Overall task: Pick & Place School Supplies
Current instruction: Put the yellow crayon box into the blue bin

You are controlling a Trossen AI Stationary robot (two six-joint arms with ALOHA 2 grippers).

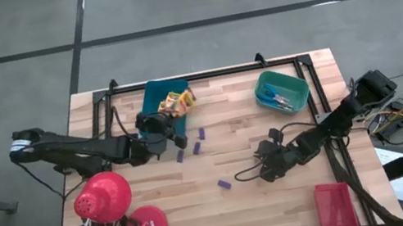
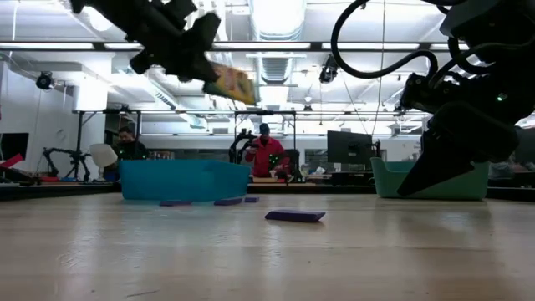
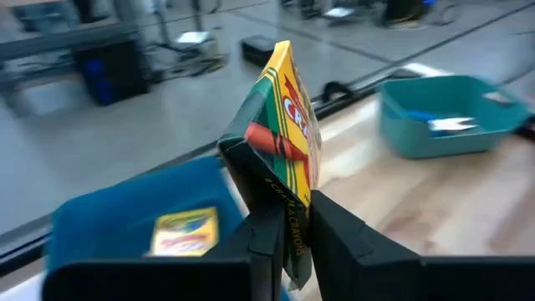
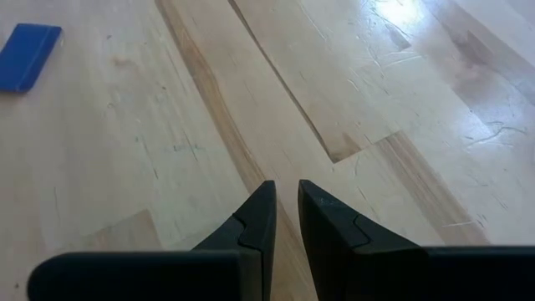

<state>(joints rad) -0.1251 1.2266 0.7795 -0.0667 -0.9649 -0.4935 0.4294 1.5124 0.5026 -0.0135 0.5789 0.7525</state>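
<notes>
My left gripper point(image 1: 161, 128) point(image 3: 292, 242) hangs over the near edge of the blue tray point(image 1: 158, 95) point(image 3: 125, 226), shut on a yellow crayon box point(image 3: 284, 142) point(image 2: 230, 84). A second crayon box point(image 3: 185, 230) lies flat in that tray. Blue-handled scissors point(image 1: 276, 100) lie in the teal tray point(image 1: 296, 84) point(image 3: 418, 134). Purple sticks point(image 1: 202, 134) point(image 1: 223, 184) point(image 2: 294, 216) lie loose on the wood. My right gripper point(image 1: 265, 166) point(image 4: 286, 196) is low over bare table, fingers drawn together to a slit with nothing between them. My left gripper pinches the crayon box's narrow end point(image 3: 294, 224) between its two fingers. The fingers point(image 3: 334, 234) come nearly level from the table's left. The box sticks out beyond the fingertips, tilted, lifted clear above the blue tray.
A red desk lamp point(image 1: 104, 198) stands at the near left. A red tray point(image 1: 334, 206) sits at the near right corner. A black frame rail point(image 1: 203, 75) runs along the far edge. Bare wood lies between the trays. People sit in the room beyond point(image 2: 266, 155).
</notes>
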